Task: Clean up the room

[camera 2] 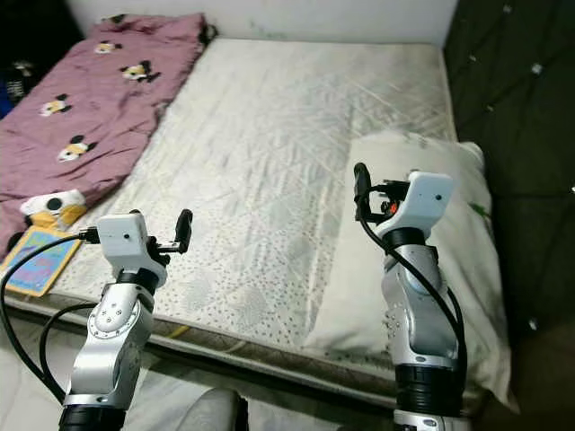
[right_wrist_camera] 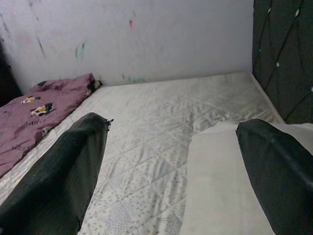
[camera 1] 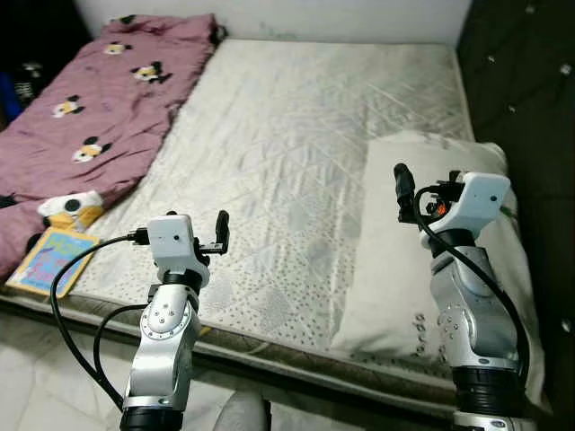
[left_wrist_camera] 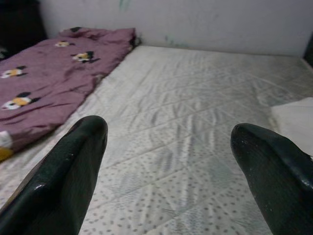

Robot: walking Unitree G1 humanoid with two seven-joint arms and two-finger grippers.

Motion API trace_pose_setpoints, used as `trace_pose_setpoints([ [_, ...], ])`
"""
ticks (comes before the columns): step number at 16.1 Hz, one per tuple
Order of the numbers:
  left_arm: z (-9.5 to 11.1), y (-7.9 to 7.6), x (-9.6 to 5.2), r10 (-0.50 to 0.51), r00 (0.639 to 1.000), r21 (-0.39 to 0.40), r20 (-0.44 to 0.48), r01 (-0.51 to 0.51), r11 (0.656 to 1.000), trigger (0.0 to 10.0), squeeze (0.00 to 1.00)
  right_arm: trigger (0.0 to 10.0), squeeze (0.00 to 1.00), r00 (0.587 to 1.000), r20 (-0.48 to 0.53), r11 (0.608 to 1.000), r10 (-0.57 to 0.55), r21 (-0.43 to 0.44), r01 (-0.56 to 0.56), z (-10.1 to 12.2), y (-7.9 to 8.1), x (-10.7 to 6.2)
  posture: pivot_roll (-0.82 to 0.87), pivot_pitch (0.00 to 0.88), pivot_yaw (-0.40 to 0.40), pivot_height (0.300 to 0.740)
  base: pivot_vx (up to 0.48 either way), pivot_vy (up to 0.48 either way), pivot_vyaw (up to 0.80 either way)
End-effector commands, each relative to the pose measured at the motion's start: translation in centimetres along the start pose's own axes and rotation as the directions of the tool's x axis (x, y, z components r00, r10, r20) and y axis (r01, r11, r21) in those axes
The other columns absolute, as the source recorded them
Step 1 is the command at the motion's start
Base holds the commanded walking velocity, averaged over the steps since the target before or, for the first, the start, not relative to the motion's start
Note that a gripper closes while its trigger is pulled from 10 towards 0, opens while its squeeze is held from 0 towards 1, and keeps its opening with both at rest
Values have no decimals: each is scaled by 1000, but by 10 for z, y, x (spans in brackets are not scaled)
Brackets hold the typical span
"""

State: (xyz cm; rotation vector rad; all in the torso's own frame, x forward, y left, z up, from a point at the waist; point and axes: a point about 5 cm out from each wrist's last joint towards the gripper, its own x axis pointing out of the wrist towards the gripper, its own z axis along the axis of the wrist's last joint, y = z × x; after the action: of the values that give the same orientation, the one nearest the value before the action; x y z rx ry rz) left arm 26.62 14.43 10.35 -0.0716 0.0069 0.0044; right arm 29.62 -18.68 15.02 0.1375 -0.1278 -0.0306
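Left eye view, left gripper (camera 1: pixel 221 232) held over mattress (camera 1: pixel 287 135), right gripper (camera 1: pixel 403 190) raised above pillow (camera 1: pixel 395 269), both spread wide with nothing held, purple blanket (camera 1: pixel 99 108) laid alongside

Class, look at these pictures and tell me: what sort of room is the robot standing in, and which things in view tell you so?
Most likely a bedroom. A wide bed with a quilted white mattress takes up the scene, a white pillow lies by the dark padded headboard, and a purple blanket with cartoon prints is spread along the far side.
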Motion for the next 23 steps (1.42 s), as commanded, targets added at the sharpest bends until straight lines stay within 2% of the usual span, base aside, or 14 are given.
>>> trace_pose_setpoints([
  [1,-4,4,-1,10,1000,34,-12,-10,999,10000,0,10000,0,998,-56,999,-39,13,40,-10,-5,-1,-43,17,93,740,0,0,0],
  [5,-3,3,-2,-7,1000,-9,-9,7,1000,10000,0,10000,0,998,-49,998,-37,-49,35,-13,-5,-4,-38,9,98,740,0,0,125],
  [8,-3,3,-1,-12,1000,-10,-11,12,1000,10000,0,10000,0,997,-42,998,-57,-34,56,-14,-5,-4,-32,0,114,740,0,0,167],
  [10,0,4,8,-32,999,13,-6,33,999,10000,0,10000,0,989,-66,990,-133,-48,130,-22,-9,2,-33,0,141,740,0,0,0],
  [11,1,7,14,-34,999,33,2,34,999,10000,0,10000,0,982,-94,983,-167,-95,158,-25,-13,9,-43,0,144,740,0,0,0],
  [12,1,7,17,-36,999,43,10,36,998,10000,0,10000,0,980,-108,980,-168,-126,154,-26,-14,13,-49,0,140,740,0,0,0],
  [14,1,6,22,-44,999,68,22,42,997,10000,0,10000,0,988,-124,982,-88,-177,65,-27,-9,19,-57,0,130,740,0,0,0],
  [15,-1,4,25,-59,998,74,26,57,996,10000,0,10000,0,989,-144,979,-22,-204,-8,-31,-3,20,-63,0,119,740,0,0,0],
  [17,0,4,29,-53,998,61,37,51,997,10000,0,10000,0,981,-172,976,94,-177,-125,-36,9,16,-56,0,93,740,0,0,0],
  [20,4,9,29,25,996,29,86,-28,999,10000,0,10000,0,991,-115,977,63,-196,-85,-31,15,24,4,0,7,740,0,0,0],
  [23,2,17,19,92,990,19,104,-94,995,10000,0,10000,0,995,-97,979,14,-201,-34,-33,16,30,66,0,-53,740,0,0,0],
])
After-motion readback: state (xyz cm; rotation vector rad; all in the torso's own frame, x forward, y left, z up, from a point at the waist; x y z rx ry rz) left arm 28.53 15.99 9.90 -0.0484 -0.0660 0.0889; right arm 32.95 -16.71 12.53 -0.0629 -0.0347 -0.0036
